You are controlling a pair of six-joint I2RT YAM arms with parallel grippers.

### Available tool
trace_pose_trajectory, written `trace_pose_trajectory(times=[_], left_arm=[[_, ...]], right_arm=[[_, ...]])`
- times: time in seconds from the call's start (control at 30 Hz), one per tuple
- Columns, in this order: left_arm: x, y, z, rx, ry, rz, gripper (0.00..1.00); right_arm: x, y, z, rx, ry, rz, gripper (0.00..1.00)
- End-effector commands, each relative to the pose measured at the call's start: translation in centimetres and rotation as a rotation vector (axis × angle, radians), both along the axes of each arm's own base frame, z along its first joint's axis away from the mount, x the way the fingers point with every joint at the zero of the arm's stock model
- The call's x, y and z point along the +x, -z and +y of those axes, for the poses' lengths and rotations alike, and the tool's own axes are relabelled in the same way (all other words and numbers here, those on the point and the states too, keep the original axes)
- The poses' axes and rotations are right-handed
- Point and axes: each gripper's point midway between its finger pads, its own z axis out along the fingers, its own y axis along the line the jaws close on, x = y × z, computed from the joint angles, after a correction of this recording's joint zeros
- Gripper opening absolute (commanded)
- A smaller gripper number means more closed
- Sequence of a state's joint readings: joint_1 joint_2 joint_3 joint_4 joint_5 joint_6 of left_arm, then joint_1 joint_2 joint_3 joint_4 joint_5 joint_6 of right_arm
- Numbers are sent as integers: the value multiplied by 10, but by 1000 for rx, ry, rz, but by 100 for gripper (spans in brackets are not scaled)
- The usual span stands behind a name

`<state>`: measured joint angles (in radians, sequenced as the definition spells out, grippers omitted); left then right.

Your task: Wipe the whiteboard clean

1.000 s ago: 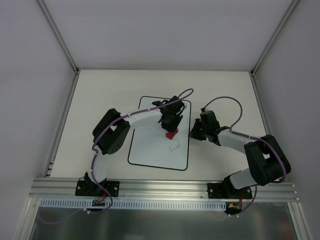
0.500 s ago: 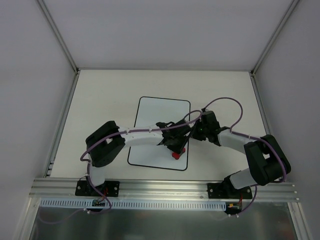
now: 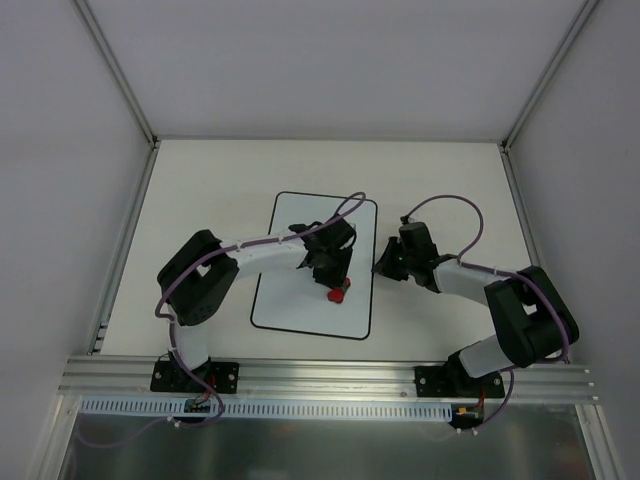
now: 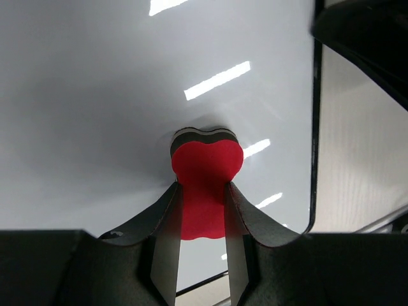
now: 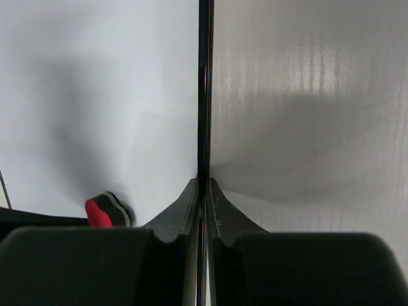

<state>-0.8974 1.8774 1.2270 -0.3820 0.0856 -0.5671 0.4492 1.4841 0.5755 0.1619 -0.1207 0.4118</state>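
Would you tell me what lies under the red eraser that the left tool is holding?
The red bone-shaped eraser in the left tool sits on the glossy white black-bordered whiteboard. The patch beneath it is covered, so marks there cannot be seen.

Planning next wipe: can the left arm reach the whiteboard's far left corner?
Likely yes: left claw holds the eraser on the whiteboard, that corner lies bare, right claw pinches its right edge.

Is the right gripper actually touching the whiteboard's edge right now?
Touching. The right wrist view shows the right gripper with its closed fingertips meeting the black border of the whiteboard, with no gap visible between them.
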Motion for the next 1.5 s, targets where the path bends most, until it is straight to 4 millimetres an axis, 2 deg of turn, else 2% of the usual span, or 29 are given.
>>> trace_pose_trajectory(times=[0.0, 0.3, 0.47, 0.63, 0.67, 0.8, 0.9, 0.93, 1.0, 1.03, 1.13, 1.17, 1.23, 1.3, 1.47], left_arm=[[-10, 36, 83, 330, -44, 48, 0], [-14, 47, 117, 511, -71, 58, 0], [4, 38, 135, 553, -134, 18, 0], [17, 17, 142, 540, -183, -44, 0], [22, 4, 140, 510, -197, -79, 0], [35, -28, 143, 441, -253, -147, 0], [41, -36, 168, 436, -330, -151, 0], [45, -34, 184, 445, -379, -137, 0], [43, -31, 205, 453, -437, -117, 0], [47, -30, 222, 464, -491, -104, 0], [53, -27, 247, 447, -567, -91, 0], [60, -28, 261, 428, -623, -86, 0], [69, -29, 268, 387, -649, -95, 0], [82, -31, 278, 366, -676, -98, 0], [107, -23, 284, 332, -703, -73, 0]], right_arm=[[-43, 44, -29, -146, 2, 171, 8], [-42, 46, -29, -153, -2, 170, 8], [-42, 46, -29, -153, -6, 170, 8], [-41, 43, -29, -148, -7, 163, 8], [-41, 43, -29, -150, -9, 160, 8], [-41, 41, -29, -147, -15, 152, 8], [-40, 32, -31, -156, -23, 126, 9], [-36, 27, -31, -160, -23, 107, 10], [-39, 17, -37, -187, -39, 88, 14], [-36, 10, -37, -193, -43, 68, 16], [-36, -11, -46, -227, -60, 12, 30], [-31, -20, -49, -245, -50, -17, 39], [-32, -40, -55, -258, -55, -71, 48], [-31, -53, -59, -282, -72, -110, 63], [-32, -94, -70, -313, -80, -208, 92]])
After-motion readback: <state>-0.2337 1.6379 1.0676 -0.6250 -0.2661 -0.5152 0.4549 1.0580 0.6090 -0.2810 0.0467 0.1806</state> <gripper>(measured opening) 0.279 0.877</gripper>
